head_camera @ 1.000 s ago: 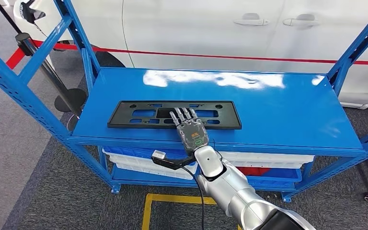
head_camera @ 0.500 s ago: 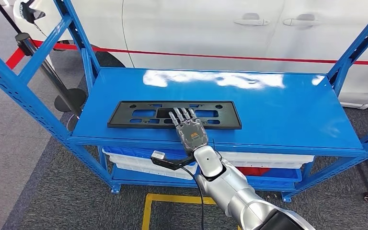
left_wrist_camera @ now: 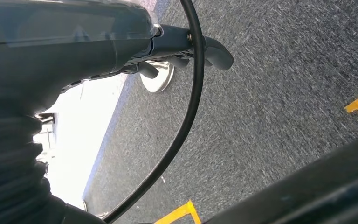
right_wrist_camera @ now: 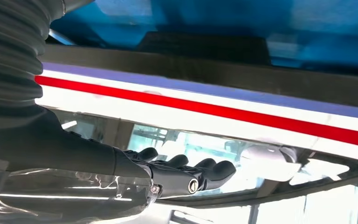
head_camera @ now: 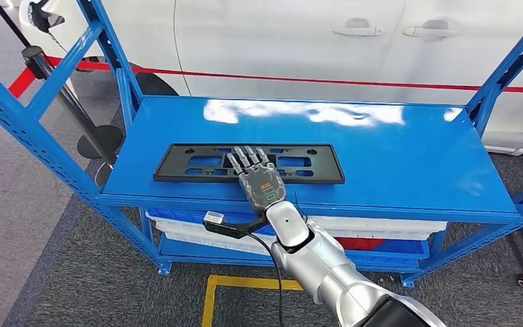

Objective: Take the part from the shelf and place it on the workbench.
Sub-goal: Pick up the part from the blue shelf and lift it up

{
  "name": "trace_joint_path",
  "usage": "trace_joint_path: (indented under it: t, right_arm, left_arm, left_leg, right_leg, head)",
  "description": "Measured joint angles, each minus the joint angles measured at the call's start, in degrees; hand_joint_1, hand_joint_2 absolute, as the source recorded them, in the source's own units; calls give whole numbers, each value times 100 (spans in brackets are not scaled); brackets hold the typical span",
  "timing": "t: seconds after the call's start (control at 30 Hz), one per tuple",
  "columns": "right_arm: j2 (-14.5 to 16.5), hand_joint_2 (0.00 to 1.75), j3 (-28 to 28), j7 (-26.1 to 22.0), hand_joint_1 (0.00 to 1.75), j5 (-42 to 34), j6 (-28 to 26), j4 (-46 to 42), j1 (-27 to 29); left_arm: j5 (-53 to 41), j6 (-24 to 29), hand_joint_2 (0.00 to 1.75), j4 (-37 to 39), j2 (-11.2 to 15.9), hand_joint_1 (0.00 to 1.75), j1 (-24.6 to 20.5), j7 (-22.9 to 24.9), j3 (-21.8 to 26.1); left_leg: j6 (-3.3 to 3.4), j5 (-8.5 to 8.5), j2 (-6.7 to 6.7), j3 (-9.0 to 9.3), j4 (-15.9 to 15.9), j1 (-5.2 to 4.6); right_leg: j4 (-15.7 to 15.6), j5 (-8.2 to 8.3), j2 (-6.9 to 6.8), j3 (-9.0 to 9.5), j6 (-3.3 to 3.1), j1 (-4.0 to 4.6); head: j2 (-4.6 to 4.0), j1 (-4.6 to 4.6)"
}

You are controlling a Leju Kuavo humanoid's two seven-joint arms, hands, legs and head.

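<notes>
Right hand [head_camera: 259, 182] shifted left over flat black plastic frame part [head_camera: 177, 163], fingers extended, grasping nothing. I fear thin plate slides off glossy blue metal shelf [head_camera: 395, 157].

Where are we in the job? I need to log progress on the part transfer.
Early. Done: the right hand has reached the black part and lies over it, fingers extended. The part lies flat on the blue shelf, ungrasped. Left: grip, lift, carry to the workbench.

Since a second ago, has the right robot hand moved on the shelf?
Yes. The right robot hand has slid left along the black part, which lies where it was on the blue shelf.
</notes>
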Motion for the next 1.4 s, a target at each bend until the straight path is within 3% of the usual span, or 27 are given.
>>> trace_joint_path:
  t: [0.33, 0.6, 1.4]
  right_arm:
    - [30, 175, 100, 9, 0, -18, 38, -38, 16]
    - [27, 175, 367, 604, 0, 670, 17, 102, 34]
    - [27, 175, 522, 1014, 0, 745, 2, 569, -52]
  left_arm:
    - [-25, -5, 175, 0, -2, 0, -1, -4, 43]
    - [-195, -32, 175, 0, -2, 0, -3, -46, 45]
    - [-290, -55, 175, 0, -2, 0, -7, -43, 163]
  left_leg:
    - [0, -1, 0, -1, 0, -1]
    - [0, -1, 0, 0, 0, 0]
    - [1, 0, -1, 1, 0, -1]
  right_leg:
    - [-3, 0, -1, 0, 0, -1]
    - [-3, 0, 0, 0, 0, 0]
    - [-4, 0, -2, 2, 1, -3]
  head:
    - [-1, 0]
    - [0, 0]
    - [0, 0]
